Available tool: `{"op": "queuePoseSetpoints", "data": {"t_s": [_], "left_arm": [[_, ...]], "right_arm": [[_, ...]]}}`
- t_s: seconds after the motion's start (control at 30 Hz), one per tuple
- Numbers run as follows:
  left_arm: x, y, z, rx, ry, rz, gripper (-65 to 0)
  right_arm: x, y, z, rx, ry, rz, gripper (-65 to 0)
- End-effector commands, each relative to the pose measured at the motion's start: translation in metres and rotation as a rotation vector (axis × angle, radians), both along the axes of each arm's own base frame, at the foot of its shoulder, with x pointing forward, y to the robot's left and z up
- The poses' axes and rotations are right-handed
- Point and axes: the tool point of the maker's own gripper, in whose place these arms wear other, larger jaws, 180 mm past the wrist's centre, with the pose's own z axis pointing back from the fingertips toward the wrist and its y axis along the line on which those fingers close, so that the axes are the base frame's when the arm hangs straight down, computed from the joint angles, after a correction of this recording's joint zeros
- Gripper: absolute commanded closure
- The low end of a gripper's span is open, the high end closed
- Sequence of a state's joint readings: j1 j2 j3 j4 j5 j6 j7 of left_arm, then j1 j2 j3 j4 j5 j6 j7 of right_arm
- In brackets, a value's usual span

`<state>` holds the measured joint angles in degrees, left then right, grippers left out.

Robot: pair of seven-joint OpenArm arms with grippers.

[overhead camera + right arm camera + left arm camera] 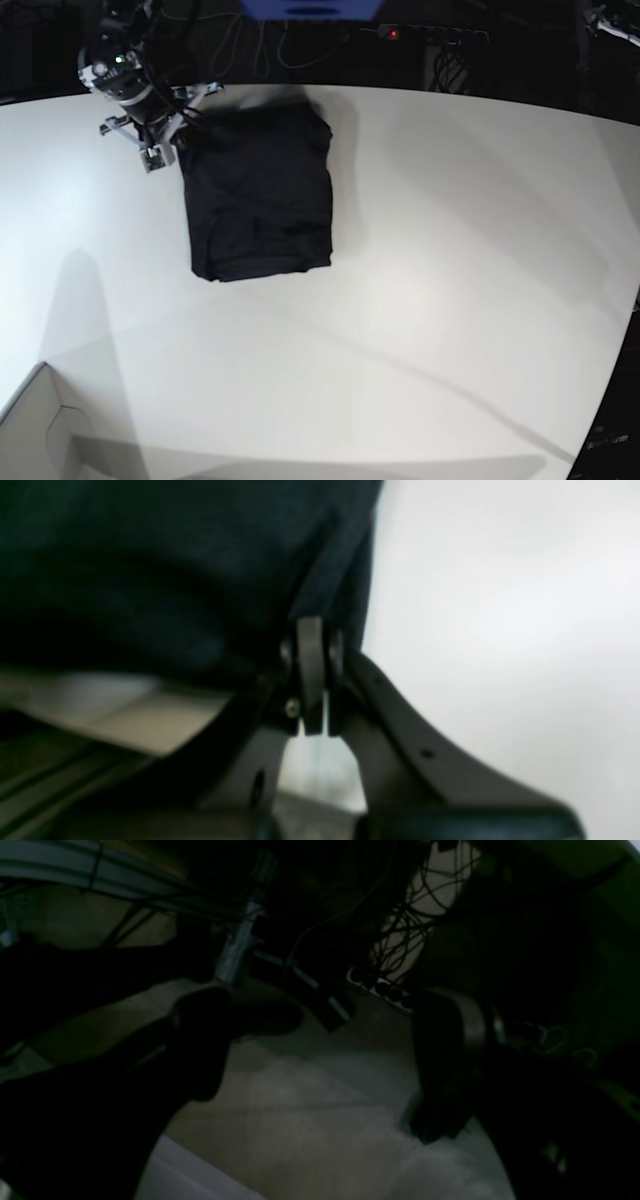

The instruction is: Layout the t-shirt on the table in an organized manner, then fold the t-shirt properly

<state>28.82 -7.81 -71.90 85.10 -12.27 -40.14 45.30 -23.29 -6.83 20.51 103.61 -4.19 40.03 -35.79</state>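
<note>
Closest to my right wrist camera, my right gripper (314, 680) is pinching the t-shirt (190, 565), its two fingers pressed together on a fold of black cloth that is running up and away toward twelve o'clock, with white table (500, 630) lying bare out toward three o'clock. From the base view, that right gripper (158, 150) is sitting at the shirt's far left corner, and the t-shirt (258, 195) is lying from it toward five o'clock as a compact dark rectangle, its long axis running from twelve to six o'clock, resting on the table (450, 260) in the far left part of the surface. I am judging the shirt to be already folded or nearly so, so whatever comes next is turning on this corner grip: any pull or lay-down is going to have to follow that long axis down toward six o'clock. My right arm is the only one near the cloth. My left gripper (320, 1040) is hanging off beyond the table, over floor and cables, its fingers spread apart and holding nothing, well apart from the shirt.
</note>
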Motion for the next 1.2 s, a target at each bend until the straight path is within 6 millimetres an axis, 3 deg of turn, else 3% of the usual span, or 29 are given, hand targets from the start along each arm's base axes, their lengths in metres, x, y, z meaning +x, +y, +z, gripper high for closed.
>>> {"op": "queuePoseSetpoints", "data": {"t_s": [0.0, 0.33, 0.43, 0.5, 0.57, 0.73, 0.87, 1.03, 1.17], "left_arm": [[0.009, 0.009, 0.012, 0.037, -0.03, -0.012, -54.4], [0.025, 0.009, 0.012, 0.03, -0.063, -0.01, -54.3], [0.03, 0.002, 0.007, 0.014, -0.053, -0.038, -53.7], [0.034, -0.006, 0.002, -0.003, -0.049, -0.064, -48.6], [0.031, -0.015, -0.009, -0.036, -0.027, -0.075, -37.5], [0.017, -0.035, -0.042, -0.14, 0.024, -0.063, -0.7], [0.012, -0.055, -0.068, -0.216, 0.022, -0.061, -1.6], [0.02, -0.103, -0.102, -0.312, -0.061, -0.091, 0.0], [0.012, -0.14, -0.14, -0.395, -0.017, -0.116, 0.0]], "right_arm": [[0.004, 0.004, 0.007, 0.011, -0.029, 0.006, 0.0], [0.005, 0.0, 0.008, 0.0, -0.034, 0.0, 0.0], [0.005, -0.029, 0.022, -0.05, -0.064, -0.075, 0.0], [0.003, -0.043, 0.032, -0.076, -0.086, -0.124, 0.0], [-0.001, -0.059, 0.044, -0.116, -0.105, -0.163, 0.0], [-0.04, -0.096, 0.049, -0.199, -0.053, -0.25, 0.0], [-0.077, -0.117, 0.045, -0.185, -0.002, -0.335, 0.0], [-0.118, -0.139, 0.045, -0.169, 0.038, -0.437, 0.0], [-0.15, -0.136, 0.004, -0.089, 0.153, -0.499, 0.0]]}}
